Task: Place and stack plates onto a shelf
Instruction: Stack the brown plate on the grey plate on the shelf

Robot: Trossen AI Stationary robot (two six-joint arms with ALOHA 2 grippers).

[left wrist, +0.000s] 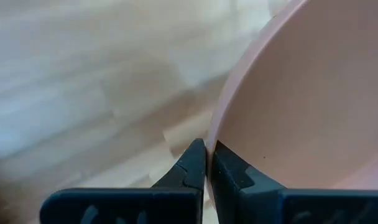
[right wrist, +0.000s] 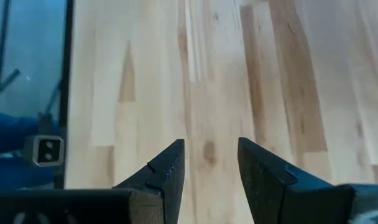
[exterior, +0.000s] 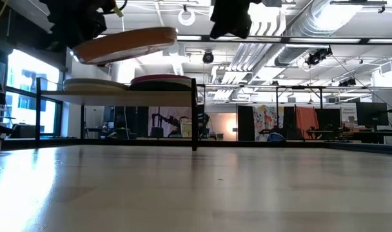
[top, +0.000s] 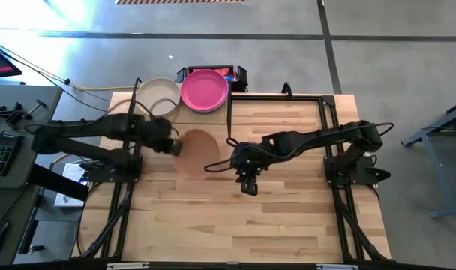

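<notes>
Nearest the low camera lies bare worktop [exterior: 196, 187]; above it the left gripper [left wrist: 206, 163] hangs with its two fingers pinched on the rim of a peach plate [top: 198, 152], which is lifted clear of the wood and slightly tilted. The right gripper [right wrist: 211, 163] hovers just beside that plate on its right, fingers parted with nothing between them and only wood beneath. Farther back stands the shelf [exterior: 118, 94], a light panel on a thin black frame, already carrying a cream plate [top: 159, 96] on its left half and a magenta plate [top: 205, 89] on its right, side by side. The held plate sits short of the shelf, toward the table's middle, so the coming move likely turns on carrying it away from the front edge, over one of those two; the left arm is the nearer and already has it. The low view shows the plate riding higher than the shelf's load, which the high view cannot. The left wrist view alone shows the grip is on the very edge.
</notes>
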